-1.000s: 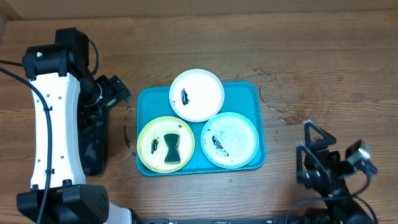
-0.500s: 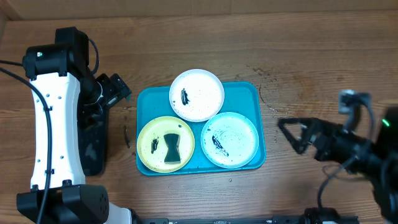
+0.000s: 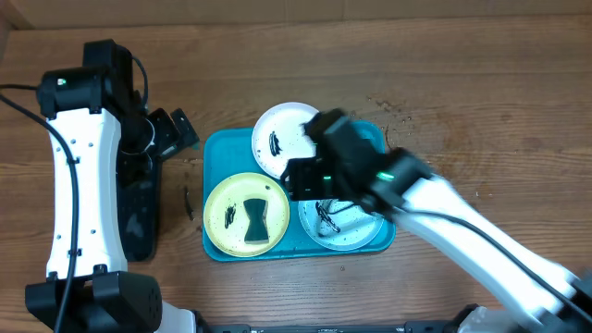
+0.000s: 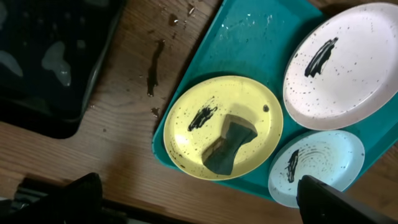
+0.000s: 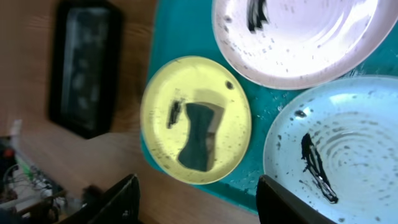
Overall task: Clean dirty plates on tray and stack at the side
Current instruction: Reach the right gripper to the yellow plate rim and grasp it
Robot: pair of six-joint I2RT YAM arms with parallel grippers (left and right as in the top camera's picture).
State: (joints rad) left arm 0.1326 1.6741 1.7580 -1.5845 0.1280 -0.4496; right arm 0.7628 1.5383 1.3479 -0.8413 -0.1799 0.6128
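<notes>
Swung across the tray (image 3: 222, 153), the right arm (image 3: 435, 208) half-hides the mint plate (image 3: 347, 233) overhead; its wrist view shows the smear (image 5: 316, 167) plainly. Left fingers (image 4: 62, 196) and right fingers (image 5: 115, 199) stand spread.

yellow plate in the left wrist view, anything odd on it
A dark hourglass-shaped sponge lies on the yellow plate, beside a black smear. On the wood just outside the tray, a dark streak looks like spilled grime.

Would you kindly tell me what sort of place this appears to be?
Probably a robotics lab bench staged for dishwashing: a wooden table, a turquoise tray of smeared plates, a sponge, and a black tray alongside.
</notes>
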